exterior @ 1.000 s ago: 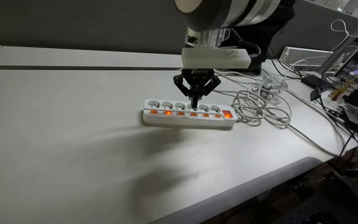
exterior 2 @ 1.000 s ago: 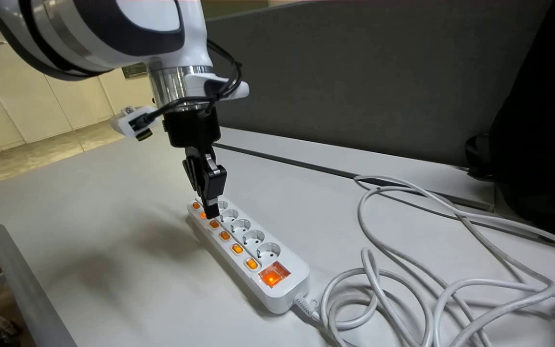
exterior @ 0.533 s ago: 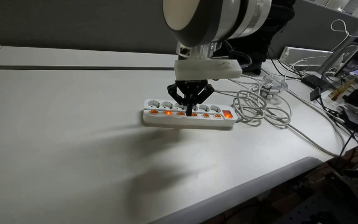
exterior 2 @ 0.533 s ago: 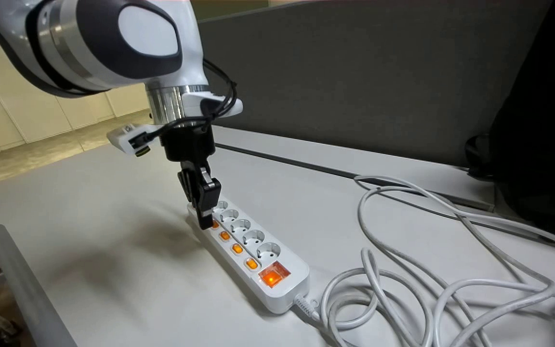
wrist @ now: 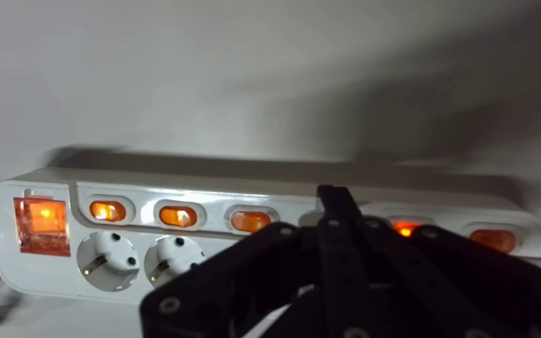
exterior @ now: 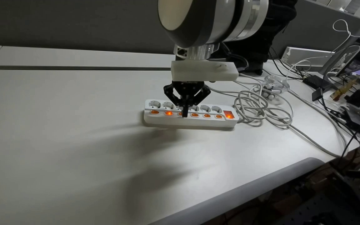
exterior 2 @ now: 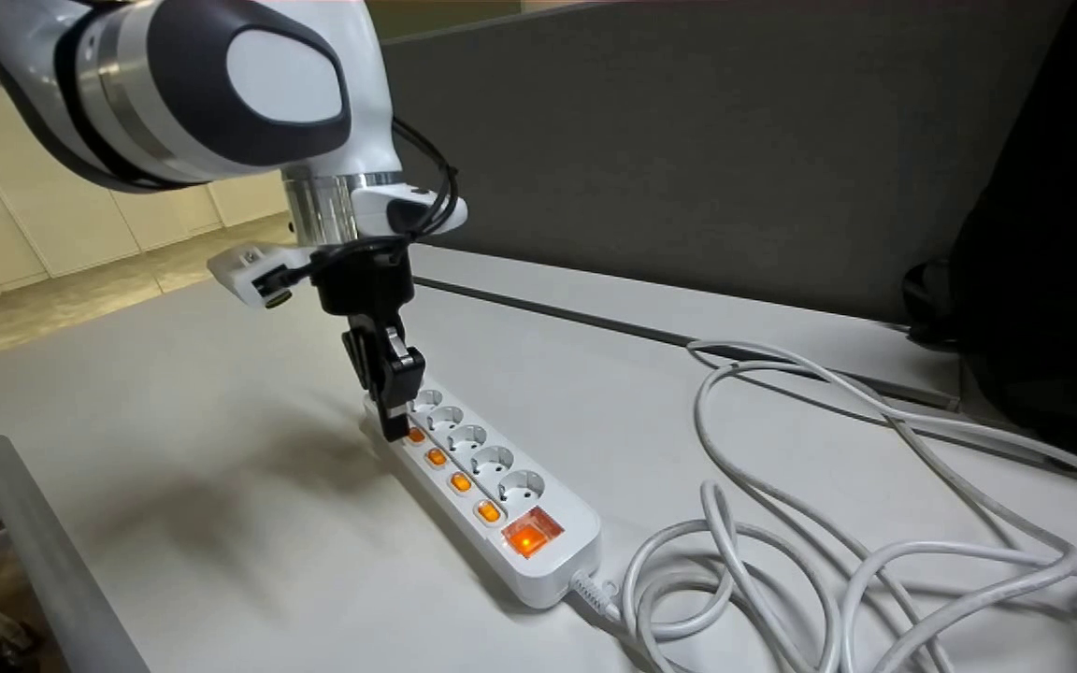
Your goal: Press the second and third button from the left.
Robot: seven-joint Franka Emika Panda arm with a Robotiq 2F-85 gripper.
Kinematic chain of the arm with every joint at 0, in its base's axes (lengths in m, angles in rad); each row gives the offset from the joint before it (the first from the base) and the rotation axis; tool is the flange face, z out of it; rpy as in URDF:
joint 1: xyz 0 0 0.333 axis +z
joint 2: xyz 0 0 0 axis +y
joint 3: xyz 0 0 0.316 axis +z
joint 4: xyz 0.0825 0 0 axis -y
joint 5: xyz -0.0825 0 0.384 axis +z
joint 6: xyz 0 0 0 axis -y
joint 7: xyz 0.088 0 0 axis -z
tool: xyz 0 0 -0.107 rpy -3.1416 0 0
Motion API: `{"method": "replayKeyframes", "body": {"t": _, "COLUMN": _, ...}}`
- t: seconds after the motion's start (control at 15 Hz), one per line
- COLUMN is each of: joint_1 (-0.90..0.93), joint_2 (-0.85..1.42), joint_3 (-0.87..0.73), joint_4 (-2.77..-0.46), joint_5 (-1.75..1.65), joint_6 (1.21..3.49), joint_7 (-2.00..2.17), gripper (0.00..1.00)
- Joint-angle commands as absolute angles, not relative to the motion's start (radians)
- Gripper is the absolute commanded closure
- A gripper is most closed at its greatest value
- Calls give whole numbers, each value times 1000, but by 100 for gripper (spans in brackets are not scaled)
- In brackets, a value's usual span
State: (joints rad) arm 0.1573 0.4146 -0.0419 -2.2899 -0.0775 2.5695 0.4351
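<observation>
Tabletop (exterior: 73,162): in an exterior view, front edge (exterior: 245,190) at 5 o'clock from the power strip (exterior: 198,122); most open room 6 round to 9.
Hand (exterior: 184,115): clenched, nothing grasped, pointing straight down; probably closed to make one narrow poker.
Power strip: flat on tabletop, lengthwise 9 to 3 o'clock, face up, suits top-down press.
Second button (exterior: 169,113): counted from 9 o'clock end; lit, so likely done.
Third button (exterior: 180,114): mostly behind hand, contact can't tell; likely current target, neighbours close.
Cable (exterior: 252,106): coiled at 3 o'clock; snag risk, avoid drifting there.
Partition (exterior: 73,25): 12 o'clock, behind everything.
</observation>
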Motion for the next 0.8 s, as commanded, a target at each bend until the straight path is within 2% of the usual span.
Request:
{"method": "replayKeyframes", "body": {"t": 0.0, "joint_1": 154, "joint_2": 418, "joint_3": -34, "joint_4": -2275, "joint_5": -49, "joint_6": 2584, "joint_7": 407, "gripper": 100}}
{"method": "replayKeyframes", "body": {"t": 0.73, "joint_1": 158, "joint_2": 441, "joint_3": -49, "joint_4": -2257, "joint_5": -45, "joint_6": 2601, "joint_7": 412, "gripper": 100}}
